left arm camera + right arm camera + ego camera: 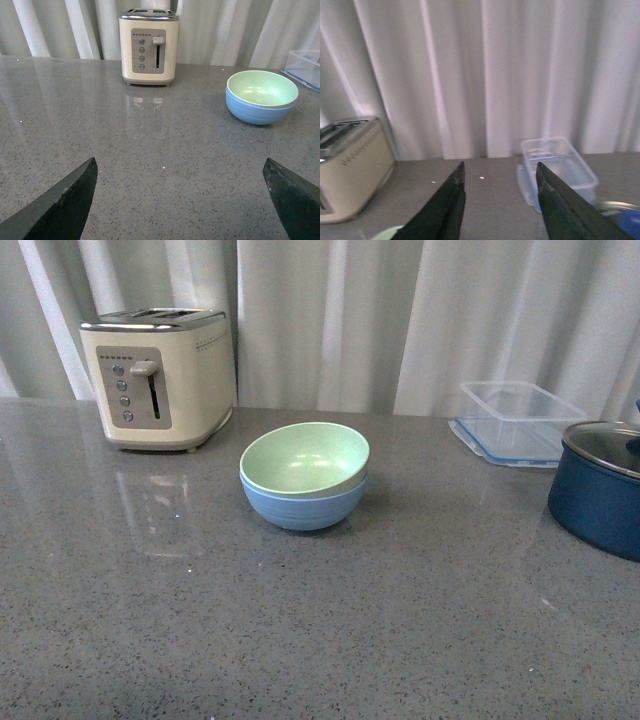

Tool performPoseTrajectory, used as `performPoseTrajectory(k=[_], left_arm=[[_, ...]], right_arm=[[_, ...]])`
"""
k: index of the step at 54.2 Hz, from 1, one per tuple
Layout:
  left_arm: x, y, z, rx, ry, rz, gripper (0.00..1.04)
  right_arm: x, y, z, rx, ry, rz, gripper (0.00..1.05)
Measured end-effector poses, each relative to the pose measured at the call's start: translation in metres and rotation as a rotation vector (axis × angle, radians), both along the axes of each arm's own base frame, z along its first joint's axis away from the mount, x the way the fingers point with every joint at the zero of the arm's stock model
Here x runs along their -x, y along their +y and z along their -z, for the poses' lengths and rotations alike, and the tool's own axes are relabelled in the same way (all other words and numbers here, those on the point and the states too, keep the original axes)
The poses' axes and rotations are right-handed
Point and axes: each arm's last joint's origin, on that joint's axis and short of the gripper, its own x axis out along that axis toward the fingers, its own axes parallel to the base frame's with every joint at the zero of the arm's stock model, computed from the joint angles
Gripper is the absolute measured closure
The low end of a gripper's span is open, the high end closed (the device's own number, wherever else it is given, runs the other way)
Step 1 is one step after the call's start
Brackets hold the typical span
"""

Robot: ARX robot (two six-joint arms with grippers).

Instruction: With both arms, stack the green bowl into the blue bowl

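Green bowl (305, 457) hides most of blue bowl (303, 504); both claws gape empty, tips in view.

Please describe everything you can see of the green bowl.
The green bowl is pale mint, round and glossy, and looks like plastic. It is empty and upright, nested inside the blue bowl, so only its rim and inside show. The pair stands on the grey counter, right of the toaster. No gripper touches it.
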Motion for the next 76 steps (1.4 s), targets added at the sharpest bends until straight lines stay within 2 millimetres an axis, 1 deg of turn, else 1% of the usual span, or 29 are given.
performPoseTrajectory(k=[2,3,4,5,7,8,10,12,22,30,34,48,51,56,69,76], left_arm=[[0.000,0.000,0.000,0.000,0.000,0.000,0.07],[0.000,0.000,0.000,0.000,0.001,0.001,0.07],[0.000,0.000,0.000,0.000,0.001,0.001,0.07],[0.000,0.000,0.000,0.000,0.000,0.003,0.07],[0.000,0.000,0.000,0.000,0.000,0.003,0.07],[0.000,0.000,0.000,0.000,0.000,0.003,0.07],[0.000,0.000,0.000,0.000,0.000,0.003,0.07],[0.000,0.000,0.000,0.000,0.001,0.003,0.07],[0.000,0.000,0.000,0.000,0.000,0.001,0.07],[0.000,0.000,0.000,0.000,0.000,0.002,0.07],[0.000,0.000,0.000,0.000,0.000,0.002,0.07],[0.000,0.000,0.000,0.000,0.000,0.002,0.07],[0.000,0.000,0.000,0.000,0.000,0.002,0.07],[0.000,0.000,0.000,0.000,0.000,0.002,0.07],[0.000,0.000,0.000,0.000,0.000,0.002,0.07],[0.000,0.000,0.000,0.000,0.000,0.002,0.07]], right_arm=[[0.013,-0.013,0.018,0.029,0.016,0.014,0.74],[0.019,-0.020,0.031,0.049,0.041,0.020,0.80],[0.022,-0.024,0.042,0.062,0.065,0.026,0.83],[0.024,-0.026,0.046,0.067,0.076,0.026,0.85],[0.031,-0.032,0.064,0.087,0.119,0.024,0.92],[0.032,-0.033,0.068,0.090,0.127,0.024,0.94],[0.040,-0.038,0.079,0.103,0.148,0.015,1.01],[0.046,-0.042,0.083,0.111,0.151,0.011,1.04],[0.078,-0.059,0.091,0.102,0.104,0.007,1.04],[0.101,-0.073,0.110,0.106,0.128,0.020,1.04],[0.109,-0.076,0.113,0.105,0.121,0.016,1.04],[0.131,-0.085,0.124,0.105,0.122,0.014,1.04],[0.135,-0.090,0.126,0.106,0.123,-0.006,1.04],[0.142,-0.095,0.130,0.104,0.125,0.018,1.04],[0.156,-0.096,0.134,0.104,0.121,0.017,1.04],[0.163,-0.096,0.144,0.104,0.119,0.017,1.04]])
